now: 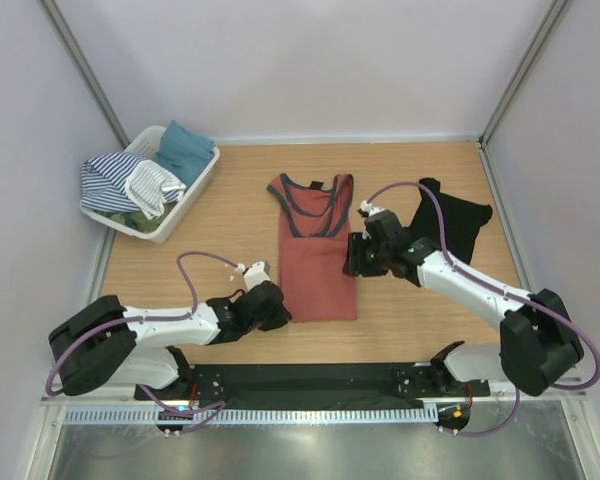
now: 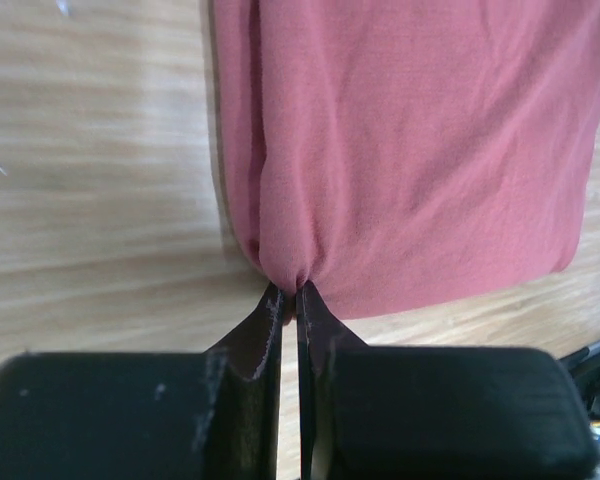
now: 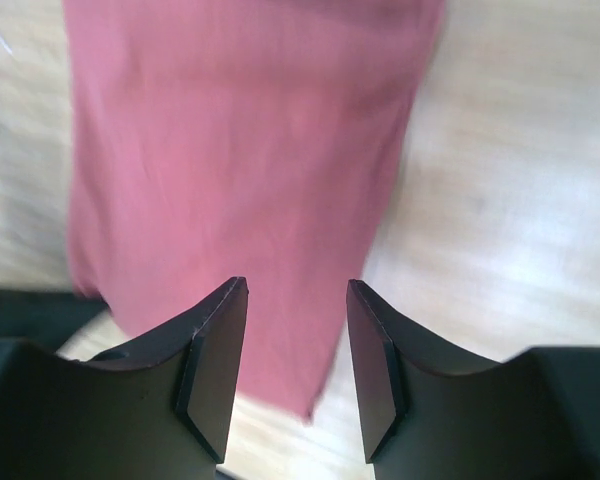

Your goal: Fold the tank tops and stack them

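I see the red top (image 1: 318, 265) lying flat in the middle of the table (image 1: 230, 200), spread out, with its dark-edged straps pointing to the far side and its hem toward me.

My left gripper (image 2: 288, 295) sits at the near left corner of that hem. Its jaws are pressed almost together, and a small pucker of red cloth is pinched between the tips. In the left wrist view the fabric bunches into the pinch and fans out flat from there.

My right gripper (image 3: 295, 285) is over the top's right edge, about halfway along it. Its jaws stand apart with a clear gap. The red cloth and the bare wood beside it show below, but nothing is gripped. That view is blurred, so I cannot tell whether the fingertips touch the cloth.

The black top (image 1: 460, 220) lies crumpled at the far right, apart from the red one, with the right arm's cable (image 1: 430, 200) looping over it. At the far left stands a basket (image 1: 195, 195) holding a striped cloth (image 1: 110, 180) and a teal cloth (image 1: 185, 145), well away from both arms.
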### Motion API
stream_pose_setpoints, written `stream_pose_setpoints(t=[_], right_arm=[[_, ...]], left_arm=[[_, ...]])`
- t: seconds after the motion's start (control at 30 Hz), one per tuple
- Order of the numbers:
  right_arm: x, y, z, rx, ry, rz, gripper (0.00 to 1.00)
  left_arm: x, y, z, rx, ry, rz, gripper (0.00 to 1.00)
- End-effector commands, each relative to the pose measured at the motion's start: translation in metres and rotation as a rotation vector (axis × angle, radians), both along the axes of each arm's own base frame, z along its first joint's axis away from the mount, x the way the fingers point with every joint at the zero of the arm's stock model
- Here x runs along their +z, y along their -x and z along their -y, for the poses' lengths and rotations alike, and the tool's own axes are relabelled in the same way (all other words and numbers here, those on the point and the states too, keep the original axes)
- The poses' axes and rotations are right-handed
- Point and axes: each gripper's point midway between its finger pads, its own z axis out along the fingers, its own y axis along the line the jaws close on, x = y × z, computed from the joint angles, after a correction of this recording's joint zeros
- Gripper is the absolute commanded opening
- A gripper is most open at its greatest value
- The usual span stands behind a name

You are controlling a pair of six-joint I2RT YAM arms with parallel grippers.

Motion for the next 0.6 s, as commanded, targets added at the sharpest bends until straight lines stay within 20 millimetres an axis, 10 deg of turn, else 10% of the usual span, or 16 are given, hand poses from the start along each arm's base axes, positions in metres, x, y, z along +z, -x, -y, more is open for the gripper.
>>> stream_pose_setpoints(t=[0.0, 0.57], right_arm=[[-0.008, 0.033, 0.012, -0.029, 0.062, -0.032, 0.51], [-0.064, 0.123, -0.003, 0.032, -0.035, -0.166, 0.45]], left_arm=[[-0.032, 0.003, -0.043, -0.006, -0.2, -0.042, 0.0], [-0.021, 0.021, -0.042, -0.063, -0.125, -0.076, 0.33]])
